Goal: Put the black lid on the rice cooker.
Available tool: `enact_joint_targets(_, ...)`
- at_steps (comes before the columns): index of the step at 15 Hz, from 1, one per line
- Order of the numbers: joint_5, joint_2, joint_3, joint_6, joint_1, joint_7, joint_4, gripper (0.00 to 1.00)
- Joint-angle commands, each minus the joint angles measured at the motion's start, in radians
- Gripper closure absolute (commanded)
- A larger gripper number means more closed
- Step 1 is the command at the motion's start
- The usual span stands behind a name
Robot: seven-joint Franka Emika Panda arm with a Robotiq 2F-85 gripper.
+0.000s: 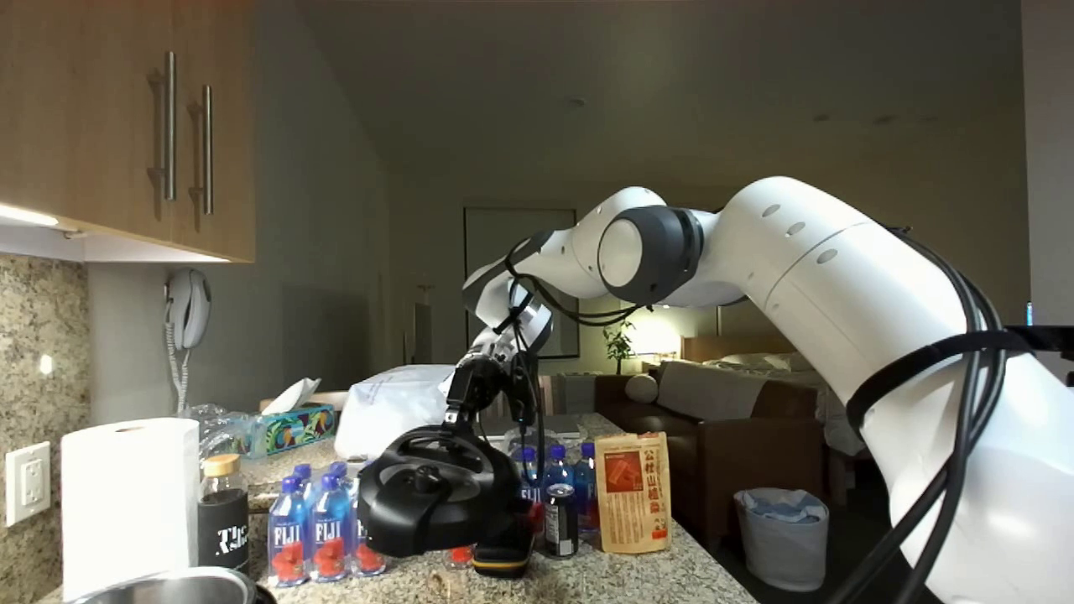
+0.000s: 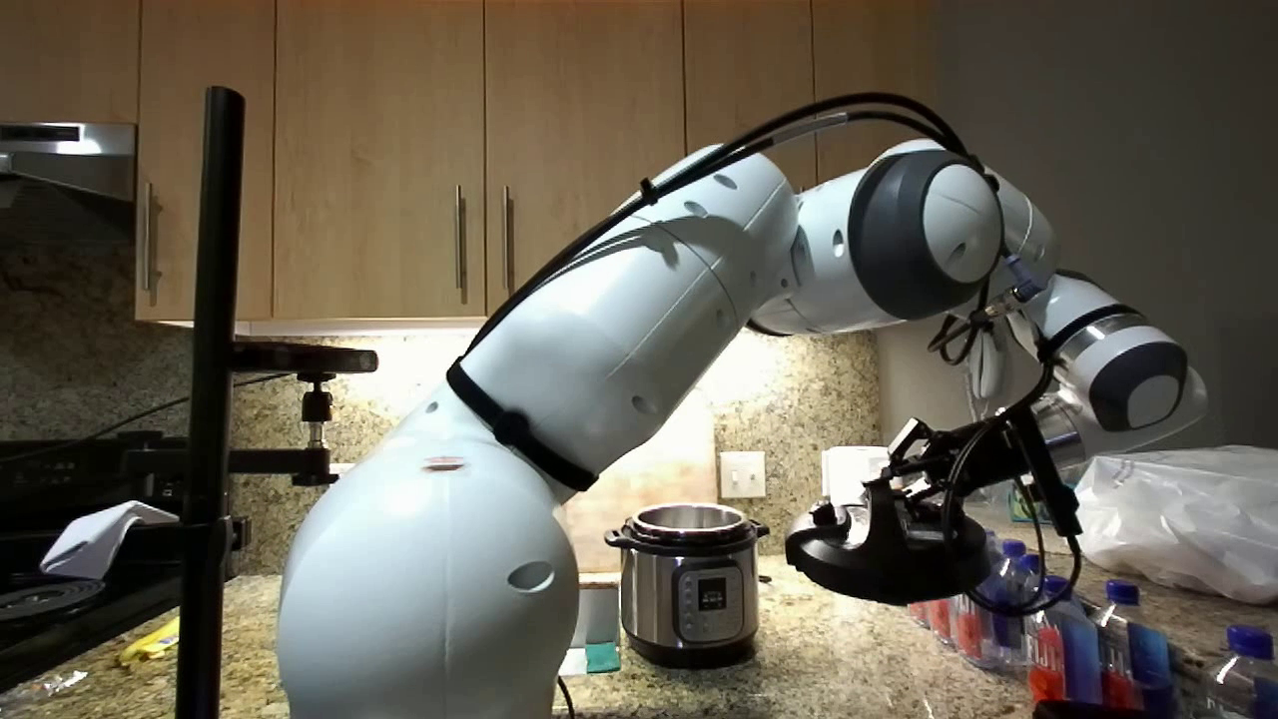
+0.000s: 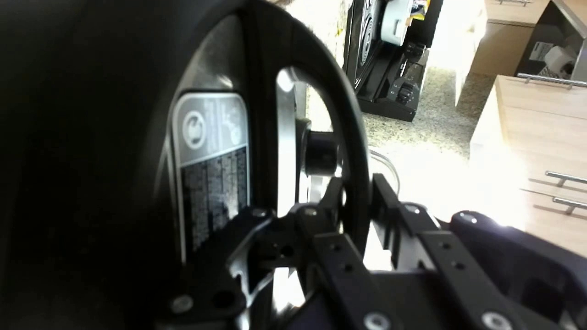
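Note:
The black lid [image 1: 436, 503] hangs in the air from my gripper [image 3: 357, 197], in front of the bottles in an exterior view. In an exterior view the lid [image 2: 879, 569] is roughly level, well to the right of the rice cooker [image 2: 689, 599]. In the wrist view the lid's arched handle [image 3: 332, 50] passes between the two fingers, and the fingers are shut on it. The lid's dark face fills the left of that view. The rice cooker stands uncovered on the counter, with its metal inner pot showing. Only its rim [image 1: 180, 583] shows at the lower left of an exterior view.
Several water bottles [image 1: 329, 524] stand below and beside the lid. A paper towel roll [image 1: 130, 507], a dark bottle [image 1: 223, 520], a can [image 1: 560, 520] and a paper pouch [image 1: 633, 495] stand nearby. A black pole with a camera mount [image 2: 210, 399] stands beside the arm's base. Cabinets [image 2: 579, 150] hang above.

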Motion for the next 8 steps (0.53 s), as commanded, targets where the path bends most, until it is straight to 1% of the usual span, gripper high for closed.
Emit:
enact_joint_targets(1, 0.086, -0.018, 0.036, -0.016, 0.013, 0.047, 0.019, 0.93)
enact_joint_targets(4, 0.139, -0.004, 0.051, 0.006, 0.055, 0.087, 0.032, 0.93)
enact_joint_targets(8, 0.207, 0.026, 0.070, 0.045, 0.114, 0.176, 0.057, 0.93)
